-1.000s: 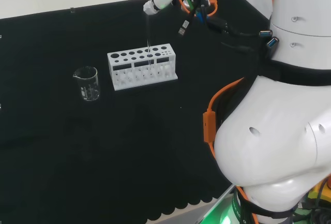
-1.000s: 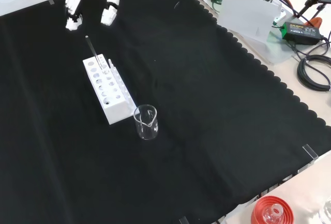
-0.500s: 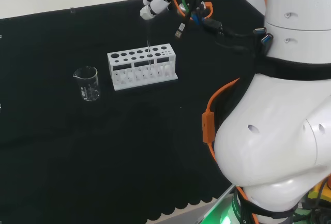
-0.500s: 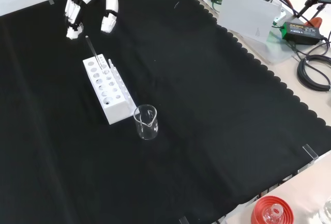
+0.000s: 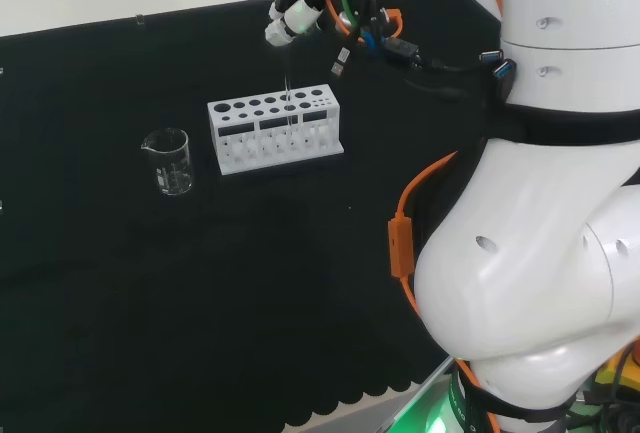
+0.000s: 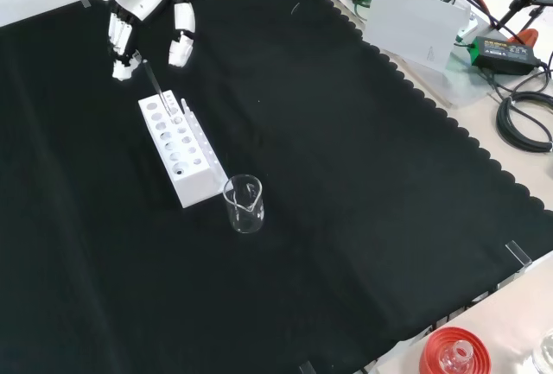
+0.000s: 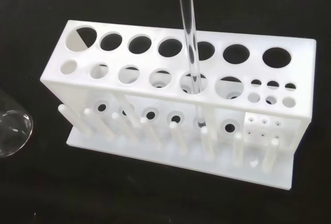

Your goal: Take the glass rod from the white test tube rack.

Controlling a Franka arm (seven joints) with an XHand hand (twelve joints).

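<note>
Above the white test tube rack point(image 6: 180, 159), the hand point(image 6: 143, 11) hovers with fingers relaxed, holding nothing.
Standing in a rack hole, the glass rod point(image 7: 190, 53) leans slightly; in the front view a beaker point(image 6: 244, 205) sits near the rack's right end.

Lighting even, diffuse, bright; no hard shadows on the black cloth point(image 6: 346, 218). White test tube rack point(image 7: 176, 100) sharp in wrist view, faint soft shading under its top plate. Glass rod point(image 7: 187, 32) shows pale highlights. Beaker point(image 7: 10, 131) rim slightly blurred.
</note>
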